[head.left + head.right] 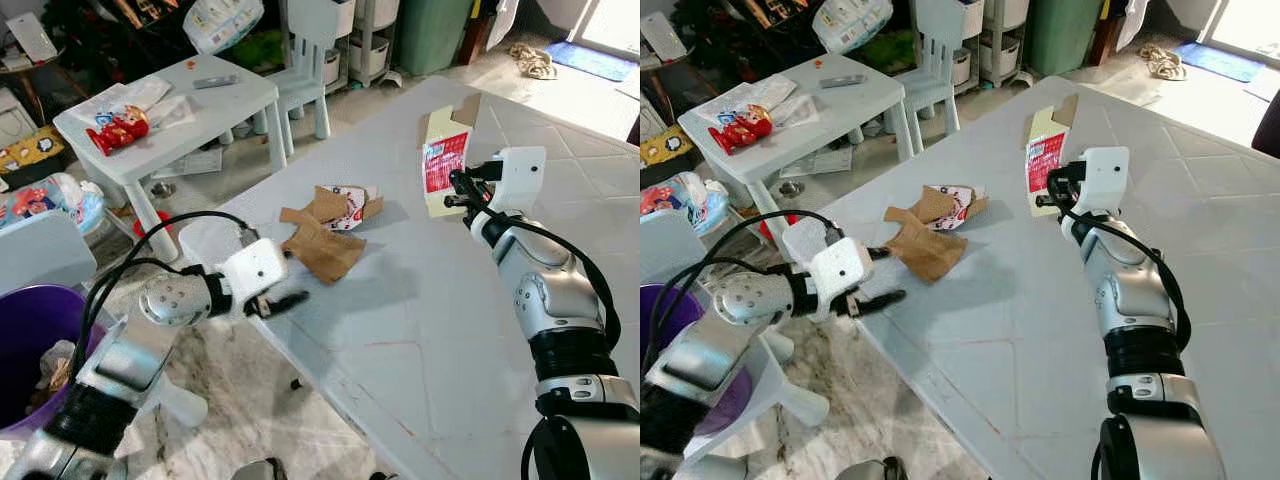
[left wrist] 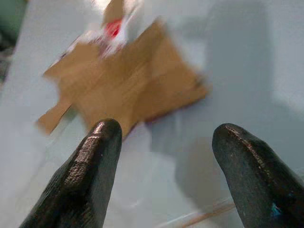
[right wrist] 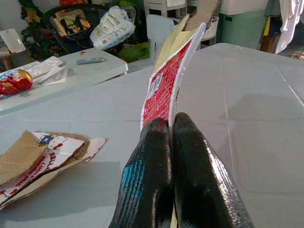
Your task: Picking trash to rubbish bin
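A flattened red-and-cream carton [image 1: 445, 160] is held upright above the grey bench [image 1: 520, 110], pinched by its lower edge in the right claw [image 1: 458, 192]. In the right wrist view the two black fingers [image 3: 156, 180] press together on the carton's thin edge, its red printed face turned to the left side of the scene. The carton hangs clear of the bench top, towards the far right part of it.

Left of the carton, flat on the bench, lies a pile of torn brown cardboard [image 1: 322, 245], and touching its far edge is a crumpled printed wrapper [image 1: 348, 205] in white, red and blue. The left claw [image 1: 283, 300] hovers at the near left edge of the bench, just beside the cardboard and pointing at it. Its fingers [image 2: 90, 166] stand wide apart with nothing between them, and the cardboard shows blurred beyond the tips.

At the near left, low beside the left arm, stands a purple rubbish bin [image 1: 28, 325] with some crumpled scraps already inside. Farther back is a small white bench [image 1: 240, 90] carrying a red snack packet [image 1: 118, 130] and a remote [image 1: 215, 81], with a white child's chair [image 1: 310, 55] next to it.
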Motion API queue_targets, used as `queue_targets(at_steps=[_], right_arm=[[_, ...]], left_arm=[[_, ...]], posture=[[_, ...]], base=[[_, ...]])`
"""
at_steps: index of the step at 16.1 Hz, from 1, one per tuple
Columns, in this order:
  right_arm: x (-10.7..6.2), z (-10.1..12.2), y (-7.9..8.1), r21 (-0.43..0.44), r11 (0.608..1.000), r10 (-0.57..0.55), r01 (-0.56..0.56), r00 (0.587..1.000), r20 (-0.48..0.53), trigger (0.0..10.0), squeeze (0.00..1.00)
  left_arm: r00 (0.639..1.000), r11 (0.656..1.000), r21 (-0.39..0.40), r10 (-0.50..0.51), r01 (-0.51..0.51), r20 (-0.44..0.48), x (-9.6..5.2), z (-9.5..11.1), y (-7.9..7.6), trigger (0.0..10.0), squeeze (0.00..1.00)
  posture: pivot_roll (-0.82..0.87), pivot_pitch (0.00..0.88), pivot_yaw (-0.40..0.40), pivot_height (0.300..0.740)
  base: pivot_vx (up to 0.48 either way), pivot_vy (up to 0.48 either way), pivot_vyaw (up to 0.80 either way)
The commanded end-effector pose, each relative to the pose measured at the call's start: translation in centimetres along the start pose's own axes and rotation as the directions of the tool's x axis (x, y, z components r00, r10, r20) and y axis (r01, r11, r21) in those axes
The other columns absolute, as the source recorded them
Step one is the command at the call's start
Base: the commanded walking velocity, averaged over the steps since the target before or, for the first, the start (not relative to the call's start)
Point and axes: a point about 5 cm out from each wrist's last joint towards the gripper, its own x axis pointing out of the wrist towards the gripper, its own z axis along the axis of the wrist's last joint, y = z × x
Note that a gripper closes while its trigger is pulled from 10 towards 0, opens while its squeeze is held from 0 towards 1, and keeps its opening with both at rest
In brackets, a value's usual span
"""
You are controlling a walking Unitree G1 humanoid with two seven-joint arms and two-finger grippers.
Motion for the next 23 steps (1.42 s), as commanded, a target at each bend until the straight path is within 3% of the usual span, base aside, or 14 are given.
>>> queue_targets(at_steps=[1, 7, 15, 16, 17, 23], right_arm=[[0.3, 0.5, 0.2, -0.012, 1.000, 0.006, -0.006, 1.000, 0.008, 0.0, 0.00], [0.2, 0.7, 0.1, -0.015, 1.000, 0.002, -0.002, 1.000, 0.011, 0.0, 0.00], [0.2, 0.7, 0.0, -0.014, 1.000, -0.003, 0.003, 1.000, 0.013, 0.0, 0.00], [0.2, 0.7, 0.0, -0.013, 1.000, -0.003, 0.003, 1.000, 0.013, 0.0, 0.00], [0.2, 0.6, 0.0, -0.012, 1.000, -0.004, 0.004, 1.000, 0.013, 0.0, 0.00], [0.1, 0.4, 0.0, -0.006, 1.000, -0.006, 0.006, 1.000, 0.010, 0.0, 0.00]], left_arm=[[0.999, 0.998, 0.042, 0.048, -0.047, -0.013, 0.2, -0.2, 0.6, 10.0, 0.00], [0.991, 0.991, 0.054, 0.127, -0.124, -0.050, 2.0, -2.1, 0.9, 10.0, 0.00], [0.976, 0.978, -0.029, 0.207, -0.205, 0.064, 4.8, -0.7, 0.5, 10.0, 0.00], [0.971, 0.974, -0.036, 0.226, -0.224, 0.074, 5.0, -0.6, 0.6, 4.4, 0.00], [0.965, 0.968, -0.053, 0.249, -0.245, 0.088, 5.1, -0.4, 0.7, 0.0, 0.00], [0.942, 0.944, -0.111, 0.320, -0.309, 0.100, 5.8, -0.6, 0.5, 0.0, 0.00]], posture=[[0.04, 0.118, -0.008, 0.740], [0.03, 0.123, -0.012, 0.740], [0.02, 0.124, -0.012, 0.740], [0.02, 0.123, -0.011, 0.740], [0.02, 0.123, -0.011, 0.740], [0.02, 0.120, -0.009, 0.740]], base=[[0.000, 0.000, 0.00], [0.000, 0.000, 0.00], [0.000, 0.000, 0.00], [0.000, 0.000, 0.00], [0.000, 0.000, 0.00], [0.000, 0.000, 0.00]])
